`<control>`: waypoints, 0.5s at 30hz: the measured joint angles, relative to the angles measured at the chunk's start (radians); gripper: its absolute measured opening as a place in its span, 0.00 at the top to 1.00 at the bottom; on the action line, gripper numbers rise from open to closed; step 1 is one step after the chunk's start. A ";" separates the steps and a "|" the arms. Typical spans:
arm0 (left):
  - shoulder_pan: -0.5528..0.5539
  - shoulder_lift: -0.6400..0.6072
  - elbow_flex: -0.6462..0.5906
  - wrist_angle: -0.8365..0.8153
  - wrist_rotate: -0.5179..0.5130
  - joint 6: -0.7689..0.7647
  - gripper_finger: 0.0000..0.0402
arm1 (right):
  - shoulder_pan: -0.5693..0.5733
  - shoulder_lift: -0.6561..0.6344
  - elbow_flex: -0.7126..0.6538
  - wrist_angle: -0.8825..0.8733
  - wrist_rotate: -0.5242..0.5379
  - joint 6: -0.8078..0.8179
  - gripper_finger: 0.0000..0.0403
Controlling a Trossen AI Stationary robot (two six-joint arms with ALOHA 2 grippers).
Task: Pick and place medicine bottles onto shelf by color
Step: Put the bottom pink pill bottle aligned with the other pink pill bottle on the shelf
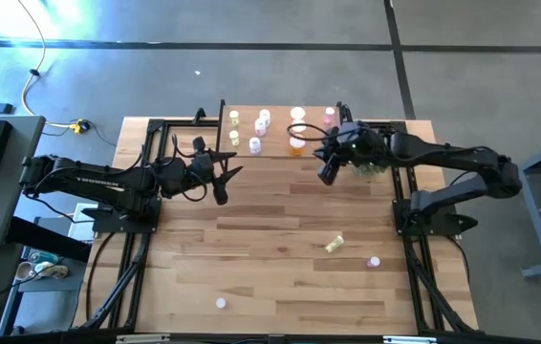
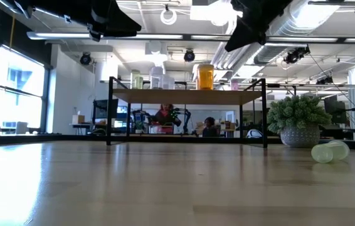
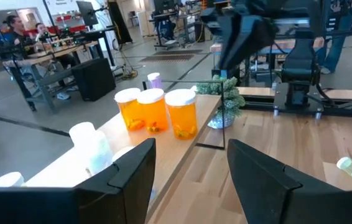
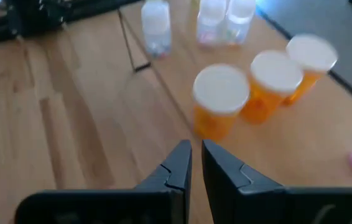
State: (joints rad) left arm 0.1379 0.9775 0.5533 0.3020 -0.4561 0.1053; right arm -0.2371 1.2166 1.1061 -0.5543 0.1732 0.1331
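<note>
Open workshop with exposed ceiling ducts behind a wooden plank table (image 1: pixel 280 239); people sit at benches in the far background of the left wrist view. No brand, label or lettering is legible on any bottle.

The shelf (image 1: pixel 280 145) stands at the far edge of the table, between the two arms. On it stand three orange bottles (image 4: pixel 260 87) with white caps in a row, near the right-hand end in the high view, with clear bottles (image 4: pixel 156 26) and pale ones toward the left-hand end.

The right gripper (image 1: pixel 329 170) hangs above the table just in front of the shelf, near the orange bottles; its fingers (image 4: pixel 179 163) are pressed together and hold nothing. The left gripper (image 1: pixel 225 174) hovers beside the shelf's left end, its fingers (image 3: pixel 135 168) spread apart and empty.

Only the high view shows all the strays on the table: a yellow-green bottle (image 1: pixel 335 243) lying on its side, a pink bottle (image 1: pixel 374 261) near it, and a pale bottle (image 1: pixel 221 303) at the near edge. The low view shows the yellow-green bottle lying beside a potted plant (image 2: pixel 299 121).
</note>
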 joint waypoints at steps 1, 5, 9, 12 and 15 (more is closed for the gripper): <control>0.000 0.000 0.000 0.000 0.000 -0.006 0.53 | 0.010 -0.001 0.000 -0.019 0.000 0.009 0.93; 0.000 0.000 0.000 -0.008 0.000 -0.024 0.52 | 0.058 -0.001 0.000 -0.079 -0.024 0.062 0.91; -0.003 0.000 0.000 -0.010 0.001 -0.060 0.49 | 0.114 -0.001 0.000 -0.107 -0.044 0.114 0.81; -0.008 0.000 0.000 -0.012 0.002 -0.098 0.46 | 0.162 -0.001 0.000 -0.107 -0.044 0.115 0.71; -0.017 0.000 0.000 -0.013 0.002 -0.134 0.43 | 0.209 -0.001 0.000 -0.107 -0.044 0.118 0.62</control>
State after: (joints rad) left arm 0.1208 0.9775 0.5533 0.2886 -0.4538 -0.0286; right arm -0.0283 1.2156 1.1061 -0.6617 0.1293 0.2512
